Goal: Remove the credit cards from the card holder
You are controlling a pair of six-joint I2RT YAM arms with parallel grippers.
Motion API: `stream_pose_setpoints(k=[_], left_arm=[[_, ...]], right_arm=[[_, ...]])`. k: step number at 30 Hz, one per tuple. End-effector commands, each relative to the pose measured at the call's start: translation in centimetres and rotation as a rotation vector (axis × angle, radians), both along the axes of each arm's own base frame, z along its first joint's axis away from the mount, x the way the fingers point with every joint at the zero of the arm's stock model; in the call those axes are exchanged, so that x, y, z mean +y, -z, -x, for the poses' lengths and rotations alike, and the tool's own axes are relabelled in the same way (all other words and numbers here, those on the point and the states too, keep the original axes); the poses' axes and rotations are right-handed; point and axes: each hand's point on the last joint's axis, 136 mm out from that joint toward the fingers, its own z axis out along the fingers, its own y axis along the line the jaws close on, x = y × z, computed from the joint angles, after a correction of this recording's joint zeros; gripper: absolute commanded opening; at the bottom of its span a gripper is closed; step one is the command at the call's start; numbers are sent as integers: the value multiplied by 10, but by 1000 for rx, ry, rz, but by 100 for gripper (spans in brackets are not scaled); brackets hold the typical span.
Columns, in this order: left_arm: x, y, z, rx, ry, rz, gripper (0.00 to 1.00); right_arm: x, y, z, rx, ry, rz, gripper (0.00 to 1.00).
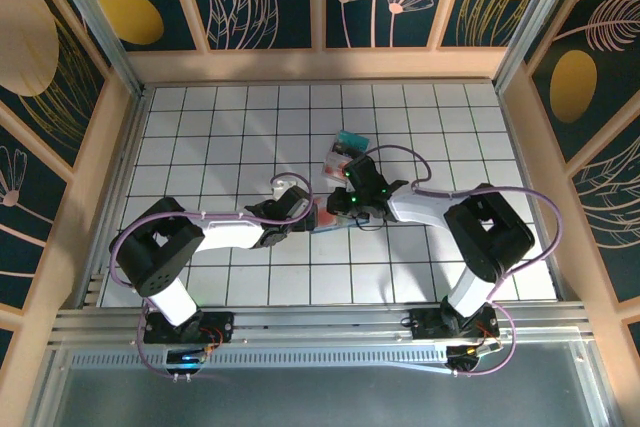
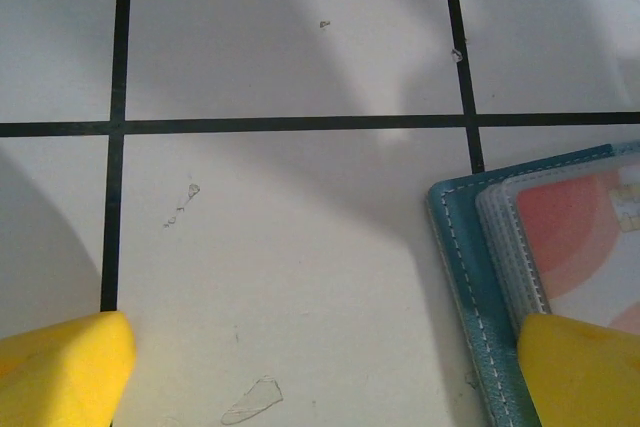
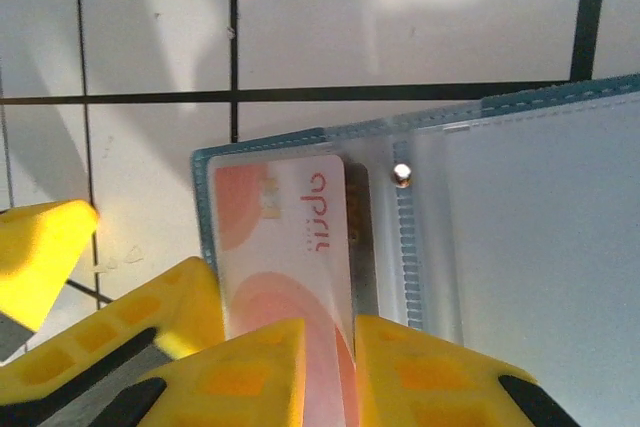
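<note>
**Closing on the pink card in its sleeve**

Flanking the near end of the whitish-pink card (image 3: 285, 237), the fingers (image 3: 240, 377) of the right gripper (image 3: 330, 377) stand nearly together, with a strip of the card in the narrow gap. Whether the pads already bite, I cannot tell. The card sits in a clear sleeve at the left end of the open holder (image 3: 203, 207), which lies mid-table between the two arms.

The left gripper (image 2: 320, 372) is spread wide and holds nothing. Its right finger hangs over the holder's near corner; whether it presses there or is just above, I cannot tell.

Risks, as I judge them:
- The sleeve may cling to the card. With nothing plainly pinning the holder, a pull could drag the whole thing along.
- The pads may catch the sleeve's plastic together with the card, so nothing slides free.
- A shallow hold on so thin an edge could slip or bend the card.

The right wrist view gives the card's print, the sleeve's snap and the stitched teal rim, all too small to read from above. The left wrist view gives the stacked sleeve edges at the corner. The top view adds the loose cards (image 1: 345, 147), teal and pink, lying on the table (image 1: 200, 117) just beyond the right gripper.
</note>
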Motion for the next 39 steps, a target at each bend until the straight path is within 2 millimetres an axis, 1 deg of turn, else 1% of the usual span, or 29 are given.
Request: stream_pose_setpoints(k=[1,6,17,25,31,34,39], left_arm=[[8,15,7,46,1,-52,99],[7,15,8,51,6,-50,99],[12,17,10,62,-4,-67,99],[9,-10,3,7,-14,-30,99],[9,-27,-2,-32,-28,-14,99],[12,-23,-1,-26,-33,-35,99],[14,-10,0,0,-36,-66,99]], right_arm=[[10,-20,-1,-27,-17,-100,20],[11,-15,0,-11,-14,-139,20],[-2,11,4,35,18,-92,26],[-6,22,5,53,31,-68,27],[-8,24,6,60,40,-62,29],[-8,23,7,59,39,-69,30],[-8,21,7,59,42,-74,31]])
